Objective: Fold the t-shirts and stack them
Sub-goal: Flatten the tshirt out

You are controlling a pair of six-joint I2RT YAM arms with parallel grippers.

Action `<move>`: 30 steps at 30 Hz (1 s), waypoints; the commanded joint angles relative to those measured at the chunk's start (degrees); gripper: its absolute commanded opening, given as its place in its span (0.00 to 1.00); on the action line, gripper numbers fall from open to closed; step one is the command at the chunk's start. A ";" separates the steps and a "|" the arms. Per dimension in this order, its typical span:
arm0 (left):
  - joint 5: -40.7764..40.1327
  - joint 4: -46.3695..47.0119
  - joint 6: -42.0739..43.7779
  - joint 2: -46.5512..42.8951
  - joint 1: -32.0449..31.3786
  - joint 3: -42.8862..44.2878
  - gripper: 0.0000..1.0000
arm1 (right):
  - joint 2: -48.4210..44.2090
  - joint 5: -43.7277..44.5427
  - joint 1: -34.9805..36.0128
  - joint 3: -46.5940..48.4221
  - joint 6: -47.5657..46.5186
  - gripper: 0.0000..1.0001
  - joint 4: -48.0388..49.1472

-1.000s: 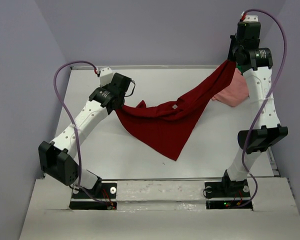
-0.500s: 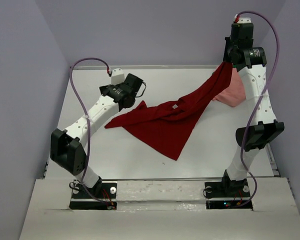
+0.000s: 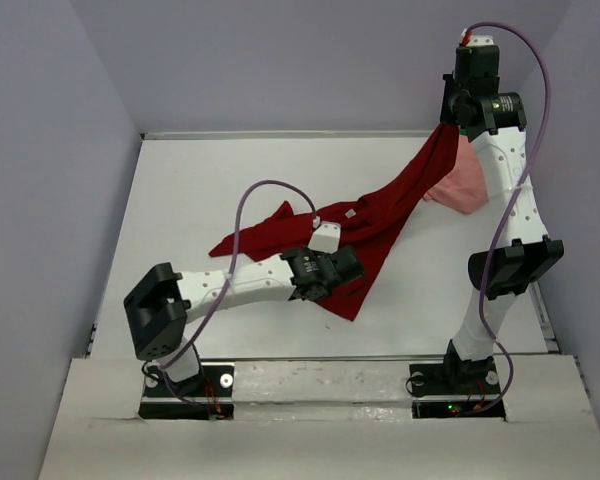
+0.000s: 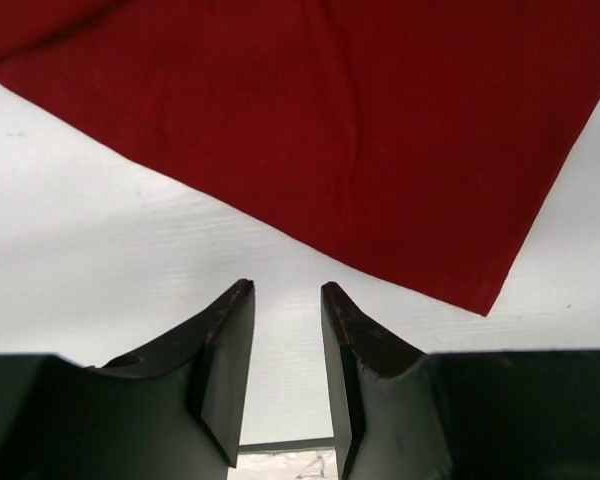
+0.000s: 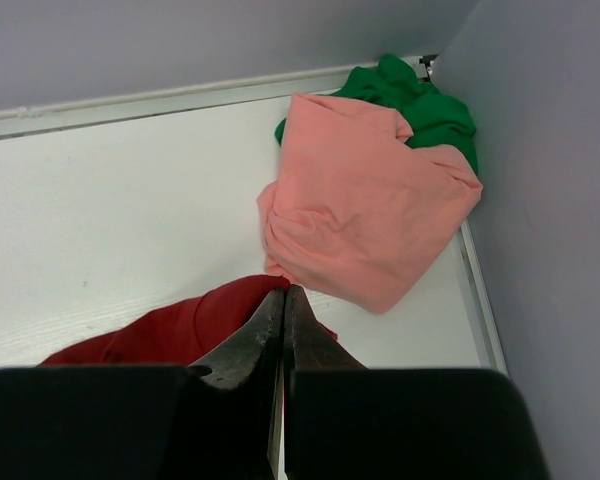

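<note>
Close to the near edge of the white table (image 3: 200, 190), the left arm is lying low across the front, its left gripper (image 4: 285, 292) hanging just short of the near hem of the dark red t-shirt (image 3: 375, 215). Its fingers (image 4: 225, 350) are standing a little apart, with only bare tabletop showing between them, and they are gripping nothing. Beyond them, most of the dark red t-shirt is resting rumpled on the middle of the table, one pointed corner aiming toward the near edge. Its far end is rising in a stretched band toward the far right. There the right gripper (image 5: 284, 292), raised well above the table on its upright arm, is pinching that end of the cloth, its two fingers pressed tight together on the fabric. Farther back, the salmon pink t-shirt (image 5: 365, 205) is sitting bunched in a heap near the far right corner. The green t-shirt (image 5: 420, 100) is lying crumpled behind and touching it, tucked into the corner where the table meets the walls.
</note>
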 commanded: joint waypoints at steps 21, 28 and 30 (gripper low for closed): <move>2.79 3.05 -1.47 14.58 -9.64 7.00 0.45 | 3.66 -2.46 6.16 -4.05 0.90 0.00 2.03; 4.37 4.80 1.34 14.92 -9.64 7.18 0.45 | 6.21 -2.11 6.78 -0.28 1.52 0.00 0.27; 4.81 5.33 1.96 15.62 -9.64 7.53 0.45 | 6.47 -1.93 6.78 0.52 1.35 0.00 -0.08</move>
